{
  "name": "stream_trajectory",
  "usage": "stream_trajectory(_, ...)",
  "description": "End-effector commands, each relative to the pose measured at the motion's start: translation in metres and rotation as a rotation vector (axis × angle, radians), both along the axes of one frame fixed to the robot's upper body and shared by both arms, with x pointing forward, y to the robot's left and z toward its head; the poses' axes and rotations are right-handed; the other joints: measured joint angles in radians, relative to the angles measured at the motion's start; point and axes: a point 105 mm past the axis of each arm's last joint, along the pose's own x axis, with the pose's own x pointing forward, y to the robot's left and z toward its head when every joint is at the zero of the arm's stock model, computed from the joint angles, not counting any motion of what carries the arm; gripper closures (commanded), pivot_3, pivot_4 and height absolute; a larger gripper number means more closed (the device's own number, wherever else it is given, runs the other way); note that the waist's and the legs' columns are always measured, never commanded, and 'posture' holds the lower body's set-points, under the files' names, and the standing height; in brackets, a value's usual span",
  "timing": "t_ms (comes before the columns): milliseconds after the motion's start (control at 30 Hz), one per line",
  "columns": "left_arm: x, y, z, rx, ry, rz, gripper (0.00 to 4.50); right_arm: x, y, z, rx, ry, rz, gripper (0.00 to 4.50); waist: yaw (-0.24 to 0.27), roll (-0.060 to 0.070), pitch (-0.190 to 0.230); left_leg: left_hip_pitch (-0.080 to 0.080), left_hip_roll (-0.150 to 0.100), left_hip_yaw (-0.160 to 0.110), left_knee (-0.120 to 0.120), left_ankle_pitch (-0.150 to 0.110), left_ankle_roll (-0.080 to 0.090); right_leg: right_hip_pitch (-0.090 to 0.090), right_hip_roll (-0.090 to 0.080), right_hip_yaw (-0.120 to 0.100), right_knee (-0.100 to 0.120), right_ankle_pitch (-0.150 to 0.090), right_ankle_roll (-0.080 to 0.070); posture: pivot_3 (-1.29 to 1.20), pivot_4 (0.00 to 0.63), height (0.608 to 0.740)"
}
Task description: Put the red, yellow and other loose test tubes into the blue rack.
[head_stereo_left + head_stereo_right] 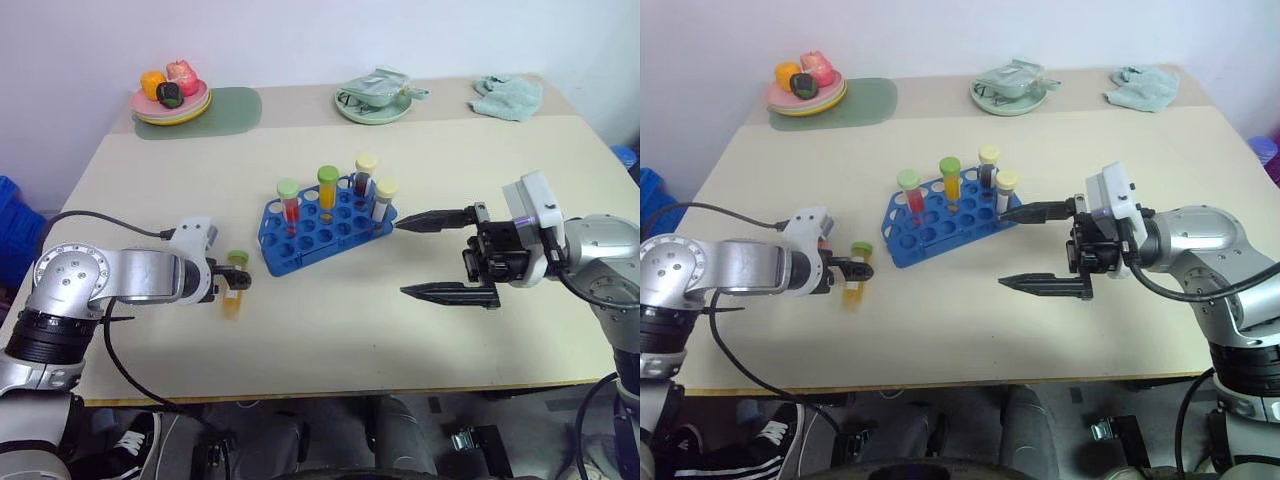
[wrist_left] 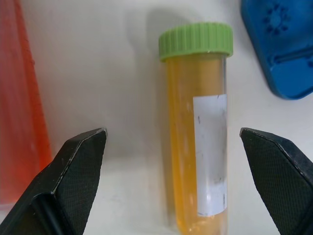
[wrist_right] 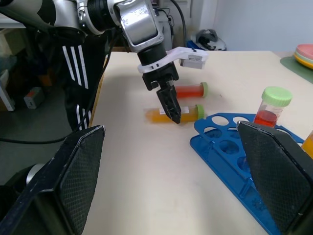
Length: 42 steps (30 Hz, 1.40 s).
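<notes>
Yellow-orange liquid fills the loose tube (image 2: pixel 198 132) lying flat on the pale worktop (image 1: pixel 330 330) near its left edge, green cap toward the far side and white label up; the left gripper (image 1: pixel 232 280) hangs right over it with its two black fingers (image 2: pixel 78 166) spread apart on either side, not touching the tube. Just beside it, on the side nearer the left edge, a second loose tube with red liquid and a green cap (image 3: pixel 191 90) also lies flat on the worktop, largely hidden behind the left arm in the head views. Toward the middle of the worktop stands the blue rack (image 1: pixel 325 228), set at a slant to the front edge, with four tubes upright in its holes: a red one with a green cap (image 1: pixel 289 203), a yellow-orange one with a green cap (image 1: pixel 328 190), a dark one with a pale yellow cap (image 1: pixel 365 174) and another pale-capped one (image 1: pixel 385 199) at the rack's right end. Right of the rack, the right gripper (image 1: pixel 425 257) hangs above the worktop, pointing toward the rack, its jaws wide apart and empty, the upper fingertip just beside the rack's right end. Along the far edge sit a plate of toy food (image 1: pixel 171 100) on a green mat (image 1: pixel 225 112), a pale green dish (image 1: pixel 375 105) and a crumpled cloth (image 1: pixel 508 96).
</notes>
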Motion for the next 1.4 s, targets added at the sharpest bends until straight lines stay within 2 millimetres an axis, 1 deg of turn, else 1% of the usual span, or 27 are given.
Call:
stream_trajectory(33, 0.005, -0.005, 0.003, -0.042, 0.012, -0.009, 0.00, -0.005, 0.003, 0.007, 0.002, -0.040, 0.016, 0.08, -0.001, 0.000, 0.000, 0.000, 0.000, 0.000, 0.000, 0.000, 0.000, 0.000, 0.000, 0.000, 0.000, 0.000, 0.000, 0.00, 0.150, 0.740)
stream_trajectory(133, 0.004, -0.006, 0.001, -0.042, 0.033, -0.029, 0.00, -0.006, 0.004, 0.006, -0.001, -0.041, 0.020, 0.08, -0.002, 0.000, 0.000, 0.000, 0.000, 0.000, 0.000, 0.000, 0.000, 0.000, 0.000, 0.000, 0.000, 0.000, 0.000, 0.00, 0.150, 0.740)
stream_trajectory(200, 0.009, -0.005, 0.003, -0.033, 0.031, -0.013, 0.00, -0.006, 0.004, 0.006, 0.001, -0.037, 0.022, 0.08, 0.000, 0.000, 0.000, 0.000, 0.000, 0.000, 0.000, 0.000, 0.000, 0.000, 0.000, 0.000, 0.000, 0.000, 0.000, 0.00, 0.150, 0.740)
stream_trajectory(233, 0.010, -0.004, 0.003, -0.038, 0.034, -0.002, 0.26, -0.006, 0.004, 0.005, 0.001, -0.038, 0.023, 0.02, 0.000, 0.000, 0.000, 0.000, 0.000, 0.000, 0.000, 0.000, 0.000, 0.000, 0.000, 0.000, 0.000, 0.000, 0.000, 0.00, 0.150, 0.740)
stream_trajectory(300, 0.011, -0.005, 0.003, -0.042, 0.039, -0.002, 0.87, -0.005, 0.005, 0.005, 0.001, -0.041, 0.024, 0.00, 0.000, 0.000, 0.000, 0.000, 0.000, 0.000, 0.001, 0.000, 0.000, 0.001, 0.000, 0.000, 0.000, 0.000, 0.000, 0.00, 0.150, 0.740)
stream_trajectory(367, 0.010, -0.008, 0.000, -0.050, 0.050, -0.012, 1.79, -0.005, 0.006, 0.005, 0.003, -0.041, 0.023, 0.00, -0.001, 0.000, 0.000, 0.000, 0.000, 0.000, 0.001, 0.000, 0.000, 0.001, 0.000, 0.000, 0.000, 0.000, 0.000, 0.00, 0.150, 0.740)
stream_trajectory(400, 0.010, -0.008, 0.000, -0.046, 0.050, -0.016, 2.36, -0.005, 0.006, 0.005, 0.003, -0.041, 0.023, 0.00, -0.001, 0.000, 0.000, 0.000, 0.000, 0.000, 0.001, 0.000, 0.000, 0.000, 0.000, 0.000, 0.000, 0.000, 0.000, 0.00, 0.150, 0.740)
stream_trajectory(433, 0.010, -0.009, -0.001, -0.053, 0.052, -0.006, 2.84, -0.005, 0.006, 0.005, 0.003, -0.041, 0.024, 0.00, -0.002, 0.000, 0.000, 0.000, 0.000, 0.000, 0.001, 0.000, 0.000, 0.000, 0.000, 0.000, 0.000, 0.000, 0.000, 0.00, 0.150, 0.740)
stream_trajectory(500, 0.012, -0.009, -0.001, -0.051, 0.047, 0.011, 3.73, -0.006, 0.006, 0.004, 0.002, -0.040, 0.023, 0.00, -0.002, 0.000, 0.000, 0.000, 0.000, 0.000, 0.001, 0.000, 0.000, 0.000, 0.000, 0.000, 0.000, 0.000, 0.000, 0.00, 0.150, 0.740)
stream_trajectory(567, 0.012, -0.009, 0.001, -0.048, 0.036, 0.010, 3.78, -0.006, 0.006, 0.004, 0.002, -0.040, 0.024, 0.00, -0.001, 0.000, 0.000, 0.000, 0.000, 0.000, 0.001, 0.000, 0.000, 0.000, 0.000, 0.000, 0.000, 0.000, 0.000, 0.00, 0.150, 0.740)
stream_trajectory(667, 0.012, -0.005, 0.001, -0.040, 0.014, 0.061, 3.78, -0.006, 0.006, 0.004, -0.002, -0.044, 0.022, 0.00, -0.002, 0.000, 0.000, 0.000, 0.000, 0.000, 0.001, 0.000, 0.000, 0.001, 0.000, 0.000, 0.000, 0.000, 0.000, 0.00, 0.150, 0.740)
stream_trajectory(767, 0.014, 0.008, 0.017, 0.031, -0.075, 0.135, 3.78, -0.005, 0.004, 0.004, -0.005, -0.049, 0.012, 0.00, -0.002, 0.000, 0.000, 0.000, 0.000, -0.001, 0.001, 0.000, 0.000, 0.000, 0.000, 0.000, 0.000, 0.000, 0.000, 0.00, 0.150, 0.740)
stream_trajectory(800, 0.017, 0.012, 0.025, 0.036, -0.136, 0.184, 3.78, -0.004, 0.004, 0.005, -0.004, -0.051, 0.007, 0.00, -0.004, 0.000, 0.000, 0.000, 0.000, 0.000, 0.001, 0.000, 0.000, 0.000, 0.000, 0.000, 0.000, 0.000, 0.000, 0.00, 0.150, 0.740)
stream_trajectory(833, 0.019, 0.018, 0.033, 0.080, -0.195, 0.205, 3.78, -0.003, 0.003, 0.006, 0.001, -0.053, 0.000, 0.00, -0.003, 0.000, 0.000, 0.000, 0.000, 0.000, 0.000, 0.000, 0.000, 0.000, 0.000, 0.000, 0.000, 0.000, 0.000, 0.00, 0.150, 0.740)
stream_trajectory(867, 0.019, 0.020, 0.038, 0.119, -0.240, 0.183, 3.78, -0.002, 0.002, 0.007, 0.006, -0.054, -0.009, 0.00, -0.002, 0.000, 0.000, 0.000, 0.000, 0.000, 0.000, 0.000, 0.000, 0.000, 0.000, 0.000, 0.000, 0.000, 0.000, 0.00, 0.150, 0.740)
stream_trajectory(933, 0.015, 0.023, 0.046, 0.128, -0.315, 0.219, 3.78, -0.002, 0.000, 0.005, 0.010, -0.059, -0.028, 0.00, -0.001, 0.000, 0.000, 0.000, 0.000, 0.000, 0.000, 0.000, 0.000, 0.000, 0.000, 0.000, 0.000, 0.000, 0.000, 0.00, 0.150, 0.740)
stream_trajectory(967, 0.013, 0.021, 0.052, 0.144, -0.378, 0.208, 3.78, -0.002, -0.001, 0.003, 0.011, -0.057, -0.038, 0.00, -0.001, 0.000, 0.000, 0.000, 0.000, 0.000, 0.000, 0.000, 0.000, 0.000, 0.000, 0.000, 0.000, 0.000, 0.000, 0.00, 0.150, 0.740)
stream_trajectory(1000, 0.014, 0.015, 0.060, 0.077, -0.466, 0.203, 3.78, -0.003, -0.002, 0.001, 0.010, -0.060, -0.046, 0.00, -0.001, 0.000, 0.000, 0.000, 0.000, 0.000, 0.000, 0.000, 0.000, 0.000, 0.000, 0.000, -0.001, 0.000, 0.000, 0.00, 0.150, 0.740)
stream_trajectory(1033, 0.013, 0.015, 0.069, 0.055, -0.542, 0.222, 3.78, -0.003, -0.003, -0.001, 0.016, -0.063, -0.060, 0.00, 0.000, 0.000, 0.000, 0.000, 0.000, 0.000, -0.001, 0.000, 0.000, 0.000, 0.000, 0.000, -0.002, 0.000, 0.000, 0.00, 0.150, 0.740)
stream_trajectory(1067, 0.011, 0.014, 0.079, 0.094, -0.631, 0.185, 3.78, -0.001, -0.005, -0.001, 0.032, -0.059, -0.081, 0.00, 0.001, 0.000, 0.000, -0.001, 0.000, 0.001, -0.001, 0.000, 0.000, 0.000, 0.000, 0.000, -0.002, 0.000, 0.000, 0.00, 0.150, 0.740)
stream_trajectory(1100, 0.009, 0.011, 0.089, 0.098, -0.733, 0.146, 3.78, 0.000, -0.006, -0.002, 0.044, -0.057, -0.099, 0.00, -0.001, -0.001, 0.000, -0.001, 0.000, 0.001, -0.001, 0.000, 0.000, 0.000, 0.000, 0.000, -0.003, 0.000, 0.000, 0.00, 0.150, 0.740)
stream_trajectory(1133, 0.005, 0.010, 0.099, 0.147, -0.853, 0.097, 3.78, 0.003, -0.007, -0.006, 0.042, -0.072, -0.122, 0.00, -0.001, -0.001, 0.000, -0.001, 0.000, 0.003, -0.001, 0.000, 0.000, 0.000, 0.000, 0.000, -0.003, 0.000, 0.000, 0.00, 0.150, 0.740)
stream_trajectory(1167, 0.000, 0.007, 0.105, 0.165, -0.935, 0.057, 3.78, 0.004, -0.008, -0.010, 0.037, -0.081, -0.134, 0.00, -0.003, -0.001, 0.000, -0.001, 0.000, 0.004, -0.001, 0.000, 0.000, 0.000, 0.000, 0.000, -0.003, 0.000, 0.000, 0.00, 0.150, 0.740)
stream_trajectory(1233, -0.007, 0.007, 0.110, 0.132, -1.045, 0.062, 3.78, 0.006, -0.009, -0.016, 0.044, -0.094, -0.158, 0.00, -0.004, 0.000, 0.000, 0.000, 0.001, 0.006, -0.004, 0.000, 0.000, 0.000, 0.001, 0.001, -0.004, 0.000, 0.000, 0.00, 0.150, 0.740)
stream_trajectory(1300, -0.011, 0.003, 0.116, 0.127, -1.155, -0.001, 3.78, 0.008, -0.008, -0.020, 0.062, -0.096, -0.179, 0.00, -0.002, 0.000, 0.000, 0.001, 0.002, 0.007, -0.005, 0.000, 0.000, 0.000, 0.001, 0.001, -0.005, 0.000, 0.000, 0.00, 0.150, 0.740)
stream_trajectory(1367, -0.012, -0.006, 0.119, 0.107, -1.243, -0.096, 3.78, 0.009, -0.007, -0.022, 0.065, -0.110, -0.185, 0.00, -0.001, 0.000, 0.000, 0.001, 0.002, 0.007, -0.005, 0.000, -0.001, 0.000, 0.002, 0.001, -0.005, 0.000, -0.001, 0.00, 0.150, 0.740)
stream_trajectory(1400, -0.015, -0.015, 0.120, 0.097, -1.280, -0.175, 3.78, 0.010, -0.007, -0.021, 0.067, -0.113, -0.187, 0.00, 0.001, 0.000, 0.000, 0.001, 0.002, 0.007, -0.005, 0.000, -0.001, 0.001, 0.002, 0.001, -0.006, 0.001, -0.001, 0.00, 0.150, 0.740)
